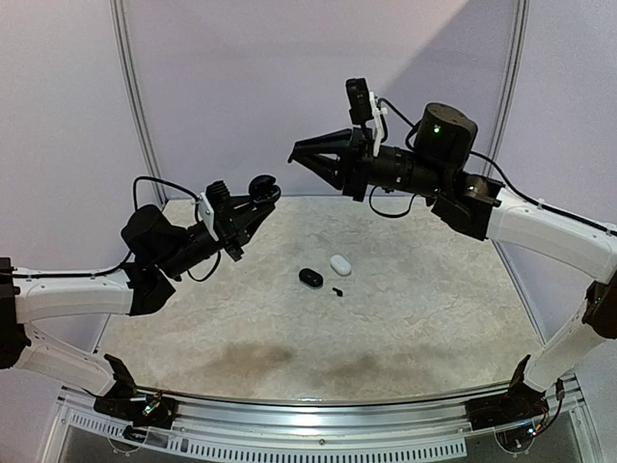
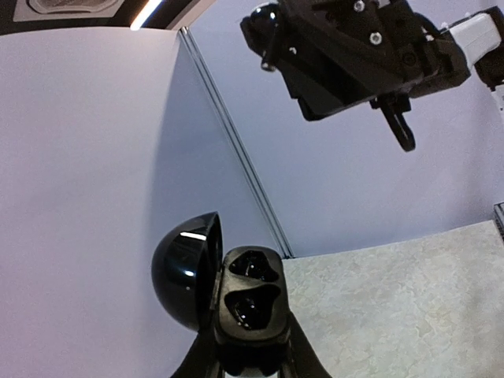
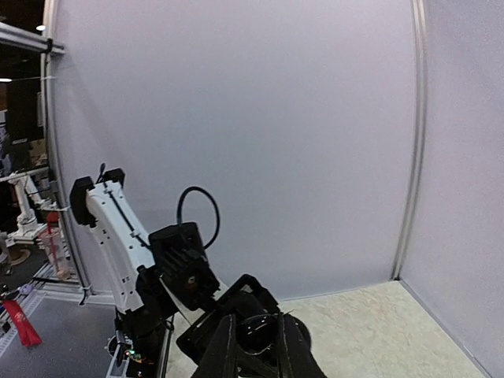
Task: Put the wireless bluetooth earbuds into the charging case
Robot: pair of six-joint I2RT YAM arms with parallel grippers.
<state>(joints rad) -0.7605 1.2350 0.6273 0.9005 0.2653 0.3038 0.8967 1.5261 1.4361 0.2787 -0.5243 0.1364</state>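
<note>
**Open case in one claw, a bud in the other**

The left claw (image 1: pixel 260 198) was pressed together on the base of the charging case (image 2: pixel 250 303), pinching it from both sides and holding it up in the air above the surface (image 1: pixel 434 309). The case stood open. Its domed lid (image 2: pixel 183 279) was swung back to one side of the claw's fingers, and two glossy black wells faced up and away from the claw. Nothing sat in those wells.

Above and to the right of the left claw, well apart from it, hung the right claw (image 1: pixel 295 152), its tips turned toward the open case. Its fingers were drawn close, and at their tip we saw a small, shiny black earbud (image 2: pixel 263 24) pinched between them.

Below both claws, roughly between them, three things lay on the pale mottled surface. A black oval case (image 1: pixel 310 278) and a white oval case (image 1: pixel 340 263), both closed, sat just beside each other, the white one farther from the arm bases. A tiny loose bud (image 1: pixel 337 290), also black, lay near them on the nearer side, touching neither.
</note>
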